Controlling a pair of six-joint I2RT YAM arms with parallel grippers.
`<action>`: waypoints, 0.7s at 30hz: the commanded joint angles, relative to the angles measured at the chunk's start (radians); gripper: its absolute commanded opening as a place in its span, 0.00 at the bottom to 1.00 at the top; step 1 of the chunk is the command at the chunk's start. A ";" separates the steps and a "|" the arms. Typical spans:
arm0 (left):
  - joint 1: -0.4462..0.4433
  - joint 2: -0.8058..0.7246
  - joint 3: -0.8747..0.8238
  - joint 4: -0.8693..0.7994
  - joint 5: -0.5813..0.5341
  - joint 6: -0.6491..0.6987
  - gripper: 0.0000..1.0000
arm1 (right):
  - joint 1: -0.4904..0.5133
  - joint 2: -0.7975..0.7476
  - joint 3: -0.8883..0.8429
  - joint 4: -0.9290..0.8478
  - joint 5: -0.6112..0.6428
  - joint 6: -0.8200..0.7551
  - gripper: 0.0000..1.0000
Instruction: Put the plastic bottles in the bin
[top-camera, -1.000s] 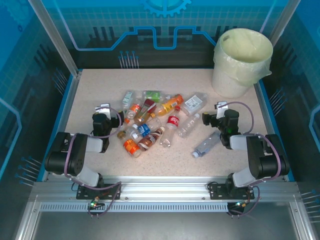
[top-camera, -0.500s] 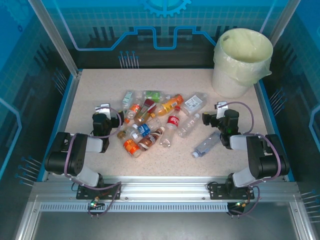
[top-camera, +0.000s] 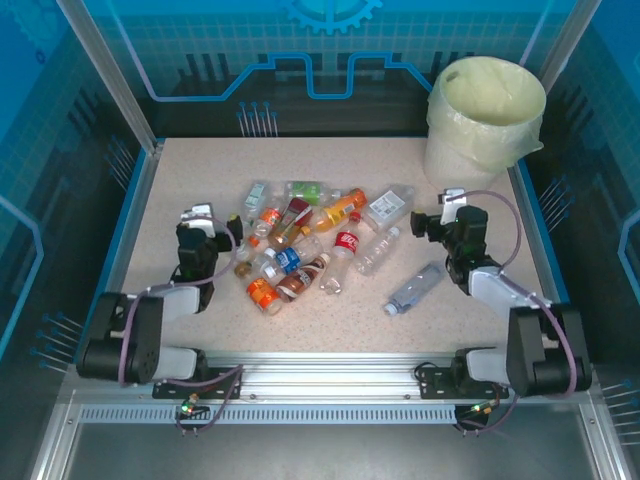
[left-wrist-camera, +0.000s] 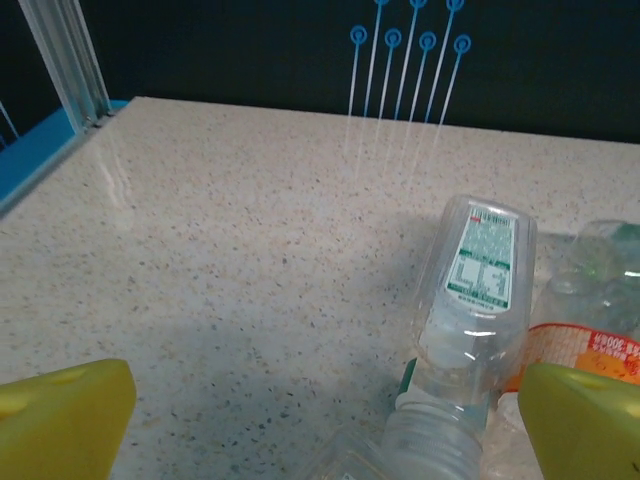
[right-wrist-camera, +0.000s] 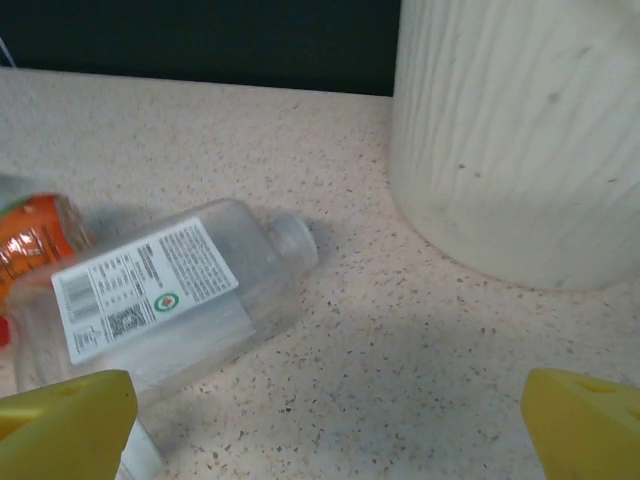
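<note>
The plastic bottles (top-camera: 300, 240) lie in a loose pile mid-table, with clear, orange, red, green and brown ones among them. A clear, bluish bottle (top-camera: 415, 288) lies apart to the right. The bin (top-camera: 485, 125) stands at the far right corner. My left gripper (top-camera: 210, 222) is open just left of the pile; its wrist view has a clear green-labelled bottle (left-wrist-camera: 470, 300) ahead to the right of the open left gripper (left-wrist-camera: 325, 430). My right gripper (top-camera: 445, 218) is open between pile and bin. It faces a clear white-labelled bottle (right-wrist-camera: 170, 300) and the bin (right-wrist-camera: 520, 130); nothing lies between the right gripper (right-wrist-camera: 325, 430) fingers.
A blue raised rim (top-camera: 130, 230) borders the speckled table, with metal frame posts (top-camera: 110, 75) and glass walls behind. Bare tabletop lies left of the pile (left-wrist-camera: 200, 230) and in front of the bin (right-wrist-camera: 420, 340). An orange-labelled bottle (left-wrist-camera: 590, 350) lies beside the green-labelled one.
Both arms have risen. The left gripper has moved slightly left and away from the pile's edge; the right gripper has moved slightly right. The bottles have not moved.
</note>
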 joint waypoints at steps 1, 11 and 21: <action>-0.007 -0.125 0.064 -0.208 -0.064 -0.064 0.99 | 0.009 -0.073 0.078 -0.276 0.064 0.175 1.00; -0.006 -0.383 0.345 -1.040 -0.087 -0.475 0.99 | 0.011 -0.095 0.201 -0.943 -0.089 0.743 1.00; -0.006 -0.455 0.343 -1.201 0.070 -0.579 0.99 | 0.065 -0.135 0.043 -0.952 0.029 0.945 1.00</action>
